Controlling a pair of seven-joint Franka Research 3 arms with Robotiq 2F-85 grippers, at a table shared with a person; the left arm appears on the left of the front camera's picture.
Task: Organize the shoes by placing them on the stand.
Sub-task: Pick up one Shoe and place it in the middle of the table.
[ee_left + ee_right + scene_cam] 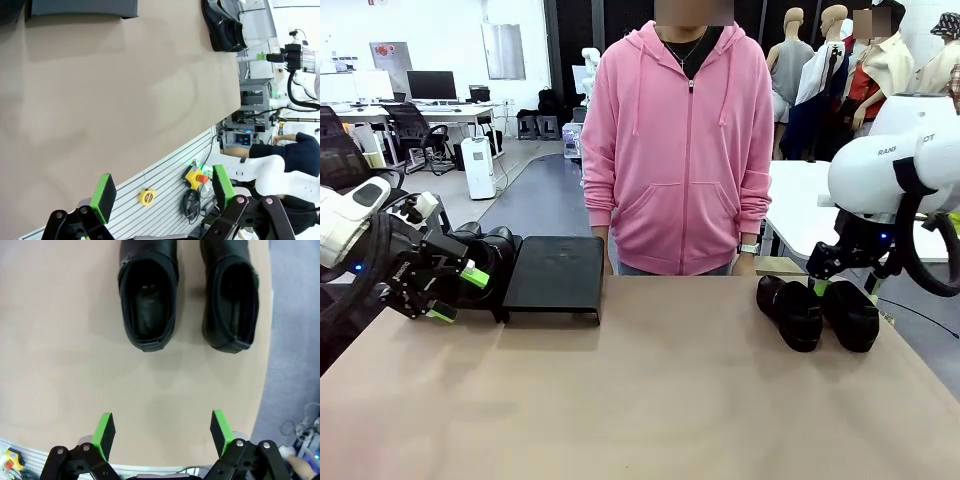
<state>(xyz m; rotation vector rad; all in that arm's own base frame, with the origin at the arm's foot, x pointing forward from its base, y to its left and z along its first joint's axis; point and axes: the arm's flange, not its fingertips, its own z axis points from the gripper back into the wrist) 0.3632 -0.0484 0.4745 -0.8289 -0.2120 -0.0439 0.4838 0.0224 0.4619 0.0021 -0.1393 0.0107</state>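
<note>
Tabletop (pixel 650 400) was tan, with a person (pixel 675 150) in a pink hoodie standing at its far edge. The stand (pixel 555 275) sat on the far side, left of centre. Two shoes were on the tabletop, two on the stand. The right pair (pixel 795 315) sat side by side near the right edge, close but not touching. In the right wrist view their openings (pixel 148 305) faced up, heels toward the camera. The left pair (pixel 492 245) was on the left part of the stand, partly hidden behind the left gripper (pixel 459 295). That gripper was well above the tabletop, jaws apart and holding nothing. The right gripper (pixel 845 290) hung above the right pair's heels, jaws also apart and clear of the shoes.
</note>
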